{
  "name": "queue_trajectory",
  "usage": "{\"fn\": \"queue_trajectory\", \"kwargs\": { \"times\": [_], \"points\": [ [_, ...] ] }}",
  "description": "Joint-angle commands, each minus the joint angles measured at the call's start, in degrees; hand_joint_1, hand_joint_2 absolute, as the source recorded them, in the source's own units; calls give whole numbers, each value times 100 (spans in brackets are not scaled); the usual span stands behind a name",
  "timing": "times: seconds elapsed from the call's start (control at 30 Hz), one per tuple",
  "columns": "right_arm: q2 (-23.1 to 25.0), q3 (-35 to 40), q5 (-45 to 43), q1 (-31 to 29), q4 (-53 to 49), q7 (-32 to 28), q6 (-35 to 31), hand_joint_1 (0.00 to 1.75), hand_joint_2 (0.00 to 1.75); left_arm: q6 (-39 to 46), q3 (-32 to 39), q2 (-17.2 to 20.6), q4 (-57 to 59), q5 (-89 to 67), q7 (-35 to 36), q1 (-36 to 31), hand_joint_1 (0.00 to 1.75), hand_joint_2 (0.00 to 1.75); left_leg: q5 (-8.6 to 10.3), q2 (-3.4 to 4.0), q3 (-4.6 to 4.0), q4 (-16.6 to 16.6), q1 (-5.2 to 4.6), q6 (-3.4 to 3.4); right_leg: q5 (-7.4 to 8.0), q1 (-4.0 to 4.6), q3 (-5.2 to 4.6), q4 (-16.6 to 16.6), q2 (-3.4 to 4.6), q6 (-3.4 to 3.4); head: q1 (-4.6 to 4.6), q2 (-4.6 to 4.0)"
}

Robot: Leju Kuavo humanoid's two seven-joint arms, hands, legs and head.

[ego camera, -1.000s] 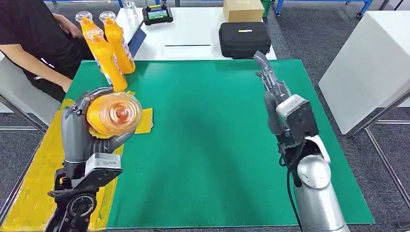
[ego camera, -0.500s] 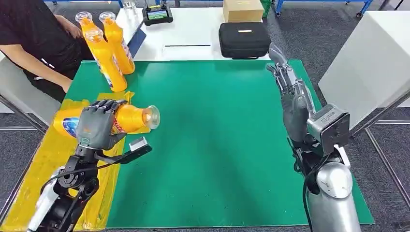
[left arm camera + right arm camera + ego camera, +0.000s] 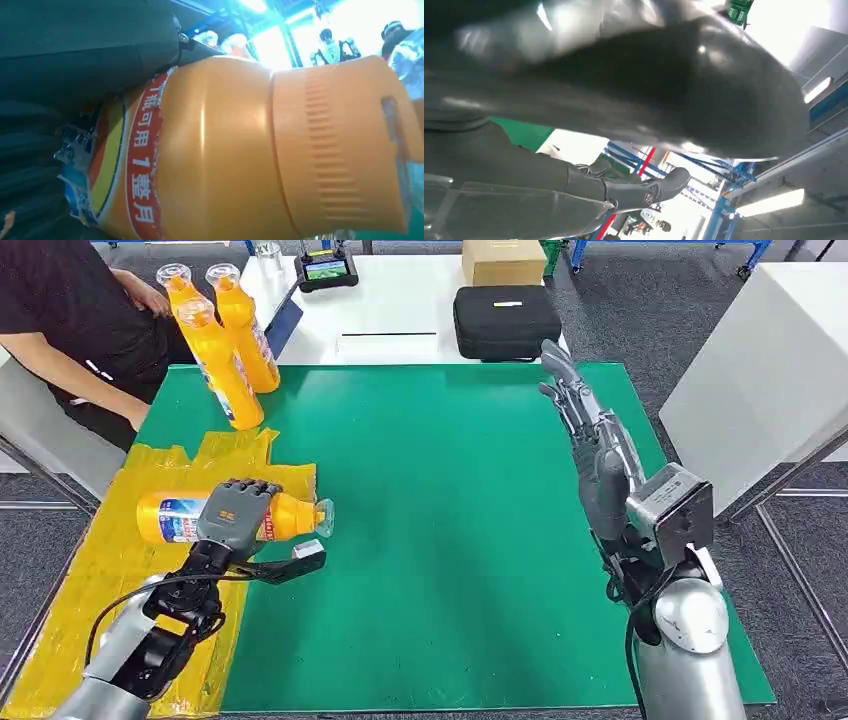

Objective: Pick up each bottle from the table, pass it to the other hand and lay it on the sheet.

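Above the green-matted worktop (image 3: 450, 540), at about nine o'clock, the robot's left hand (image 3: 236, 514) lies over an orange plastic bottle with a blue-and-red label (image 3: 178, 519), its fingers (image 3: 250, 487) curled across the bottle's middle. The bottle is held on its side above the crinkled yellow plastic sheet (image 3: 90, 590), its clear-capped neck pointing toward three o'clock, just past the sheet's edge over the green mat. The left wrist view shows the same bottle (image 3: 220, 150) close up, ribbed orange collar and red label band against the dark hand (image 3: 75, 60). At about two o'clock the right hand (image 3: 590, 440) is raised above the mat, fingers (image 3: 560, 370) straight and apart, holding nothing. At eleven o'clock, three more upright orange bottles (image 3: 222, 340) stand together at the mat's far corner, beside a seated person in a black shirt (image 3: 70, 320). Beyond the mat, at twelve o'clock, a black zip case (image 3: 505, 320) and a cardboard box (image 3: 502, 260) rest on a white table (image 3: 400, 300).
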Motion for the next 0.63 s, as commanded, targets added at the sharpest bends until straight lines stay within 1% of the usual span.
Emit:
{"fn": "queue_trajectory", "kwargs": {
  "times": [0.03, 0.13, 0.27, 0.4, 0.57, 0.63],
  "points": [
    [121, -79, 103, -204, 453, 23, 121, 0, 0, -591, 175, -328, 983, 27, -59, -414, 0, 0, -8, 1, 21, -1, 10, -23, -6, 8, 25, -6, -9, 0, 0, 0],
    [182, -100, 173, -236, 581, 0, 224, 0, 0, -778, 411, -450, 949, -29, -104, -370, 0, 0, -3, -1, 11, 0, 7, -16, -2, 6, 15, -4, -9, 0, 2, 0],
    [236, -90, 205, -289, 660, -8, 263, 0, 0, -861, 495, -473, 1011, -103, -136, -384, 0, 0, -11, 6, 22, 7, 14, -29, -7, 12, 28, -2, -8, 1, 0, 0],
    [251, -134, 255, -296, 737, -3, 294, 0, 0, -898, 615, -528, 1138, -95, -147, -437, 0, 0, -5, 3, 12, 2, 8, -19, -4, 6, 16, -2, -5, 0, 0, 0],
    [242, -231, 316, -244, 776, -5, 343, 0, 0, -980, 775, -591, 1075, -32, -145, -457, 0, 0, -12, 2, 21, 5, 13, -26, -9, 10, 27, -1, -10, 0, 0, 0],
    [242, -231, 316, -244, 776, -5, 343, 0, 0, -980, 775, -591, 1075, -32, -145, -457, 0, 0, -3, -1, 7, 0, 6, -14, -3, 4, 11, -3, -7, 0, 0, 0]
  ]
}}
